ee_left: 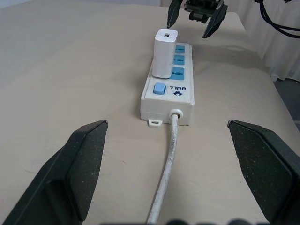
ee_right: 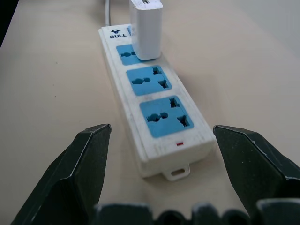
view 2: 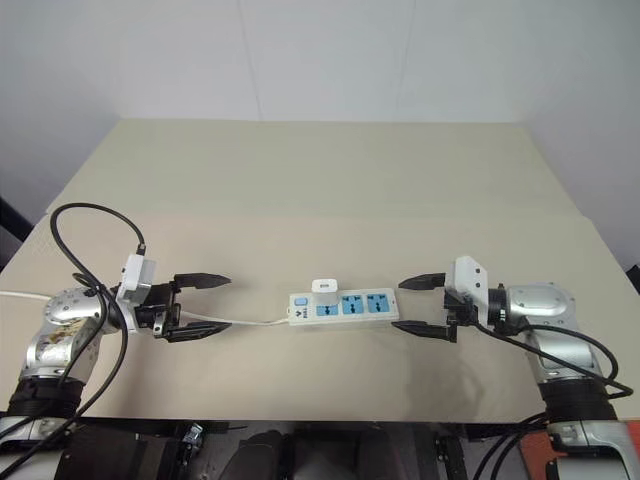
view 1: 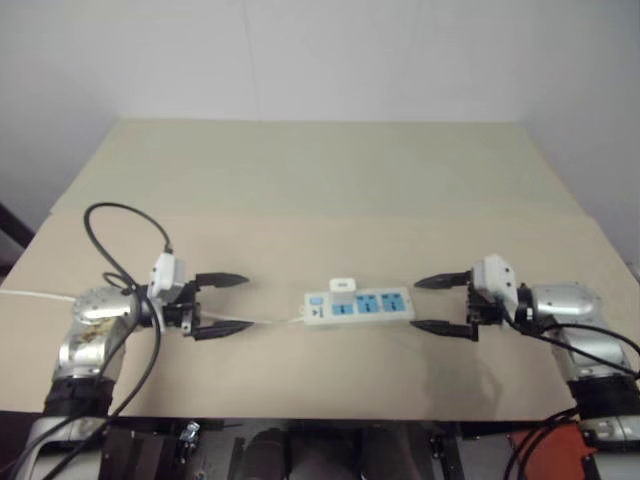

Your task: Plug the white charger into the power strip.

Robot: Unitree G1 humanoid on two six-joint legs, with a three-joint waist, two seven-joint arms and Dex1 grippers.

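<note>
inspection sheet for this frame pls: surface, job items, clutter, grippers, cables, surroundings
Surface: flat beige tabletop, a faint seam across it.
Job's things: long white power strip with three blue socket faces lies flat between the grippers; small white cube-shaped charger stands upright in the socket nearest the blue switch. The other two sockets are free.
Clutter: nothing seen.
Grippers: left gripper and right gripper both open, holding nothing, one off each end of the strip, clear of it.
Cables: thin white cord runs from the strip's switch end toward the left gripper; black cables loop over both arms.
Surroundings: plain white wall behind the table.
</note>
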